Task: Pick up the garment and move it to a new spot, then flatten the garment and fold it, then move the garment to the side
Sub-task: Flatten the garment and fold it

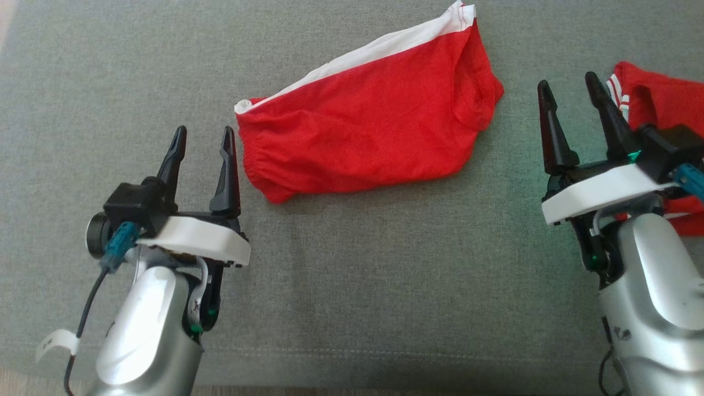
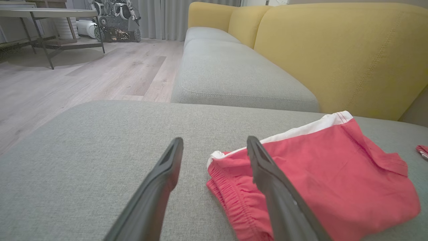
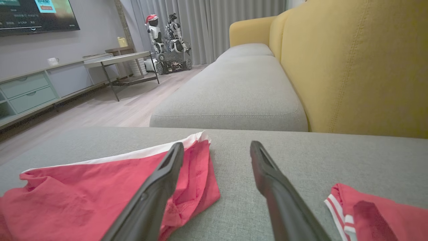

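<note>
Grey cushion (image 1: 352, 286), red garment (image 1: 368, 132) between both spread jaws, untouched

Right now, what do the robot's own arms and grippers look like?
The left gripper and right gripper each have two long, tapered black fingers on a white plate, above a glossy silver forearm. A black camera with a teal plug sits beside each; the left one's dark cable carries a white tag.

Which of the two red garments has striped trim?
The red garment by the right gripper; the red shorts in the middle have a plain white band.
</note>
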